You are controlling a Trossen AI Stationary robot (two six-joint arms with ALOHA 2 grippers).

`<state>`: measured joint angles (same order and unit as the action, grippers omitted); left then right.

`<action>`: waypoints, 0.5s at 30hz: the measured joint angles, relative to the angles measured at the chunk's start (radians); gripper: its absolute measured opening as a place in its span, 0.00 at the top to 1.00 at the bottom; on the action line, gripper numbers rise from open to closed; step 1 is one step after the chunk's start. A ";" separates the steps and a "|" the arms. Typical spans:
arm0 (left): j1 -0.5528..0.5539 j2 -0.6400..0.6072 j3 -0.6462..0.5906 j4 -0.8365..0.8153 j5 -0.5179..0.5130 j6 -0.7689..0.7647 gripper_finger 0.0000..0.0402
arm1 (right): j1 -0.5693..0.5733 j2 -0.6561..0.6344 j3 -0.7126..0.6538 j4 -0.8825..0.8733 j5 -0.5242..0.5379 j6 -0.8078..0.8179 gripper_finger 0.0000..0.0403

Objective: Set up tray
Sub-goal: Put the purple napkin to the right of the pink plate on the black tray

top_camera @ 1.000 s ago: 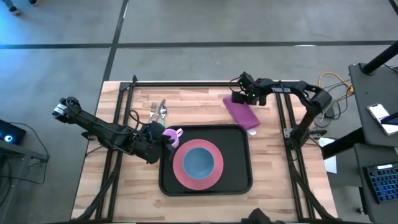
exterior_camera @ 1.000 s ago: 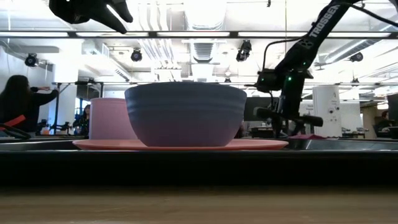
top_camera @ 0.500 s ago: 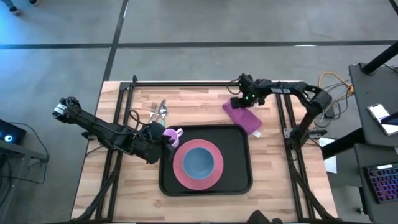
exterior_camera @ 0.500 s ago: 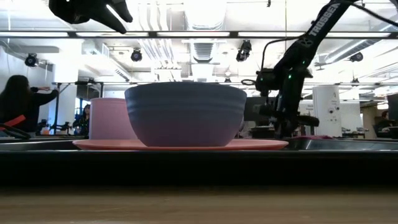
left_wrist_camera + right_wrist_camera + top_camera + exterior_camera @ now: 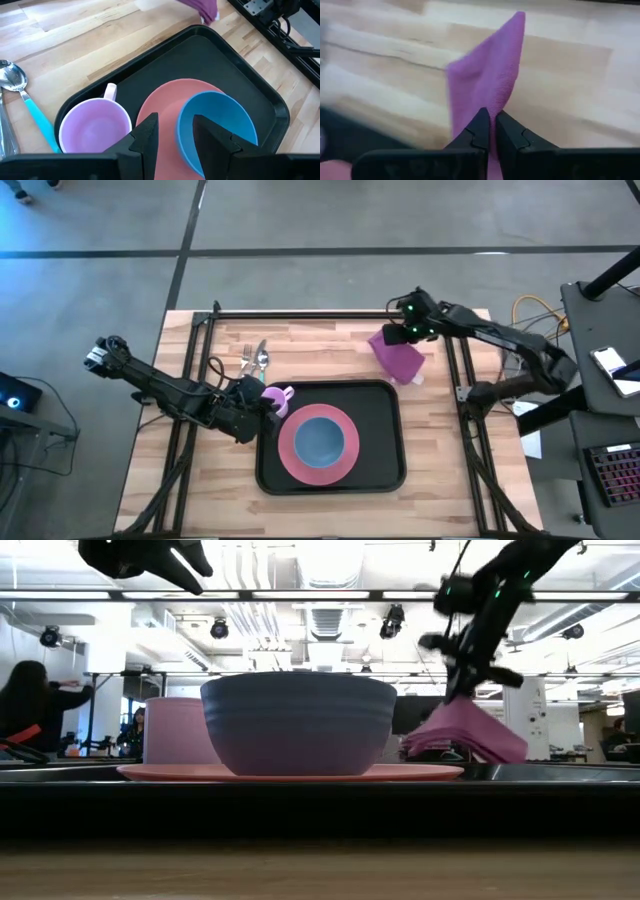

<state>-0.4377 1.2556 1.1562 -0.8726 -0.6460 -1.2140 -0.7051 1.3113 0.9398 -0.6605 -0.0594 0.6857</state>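
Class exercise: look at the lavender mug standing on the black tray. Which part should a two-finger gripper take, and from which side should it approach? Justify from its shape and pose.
Probably the mug's rim wall, from above. It stands upright and open-topped on the tray, so one finger can drop inside and one outside. Choose the side away from the pink plate, which sits close, and clear of the small handle.

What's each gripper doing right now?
Left gripper: open, empty, above the tray.
Right gripper: shut on the purple cloth, lifted.
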 joint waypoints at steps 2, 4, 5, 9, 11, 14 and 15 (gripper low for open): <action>0.000 0.000 0.000 0.000 0.000 0.003 0.75 | 0.031 -0.054 0.000 -0.018 0.002 0.038 0.98; 0.000 0.000 0.000 0.000 0.000 0.012 0.75 | 0.068 -0.099 0.000 -0.037 0.006 0.088 0.98; 0.000 0.000 0.000 0.000 0.000 0.018 0.75 | 0.090 -0.122 0.000 -0.043 0.014 0.116 0.98; 0.000 0.000 0.000 0.000 0.000 0.030 0.75 | 0.200 -0.207 0.000 -0.073 0.065 0.238 0.98; 0.000 0.000 0.000 0.000 0.000 0.036 0.75 | 0.269 -0.249 0.001 -0.086 0.096 0.305 0.98; -0.001 0.000 0.000 0.000 0.000 0.055 0.75 | 0.388 -0.301 0.018 -0.120 0.163 0.406 0.98; -0.001 0.000 0.000 0.000 0.000 0.057 0.75 | 0.431 -0.315 0.027 -0.131 0.188 0.442 0.98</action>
<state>-0.4385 1.2556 1.1563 -0.8722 -0.6460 -1.1570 -0.2745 0.9960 0.9668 -0.7918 0.1290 1.1280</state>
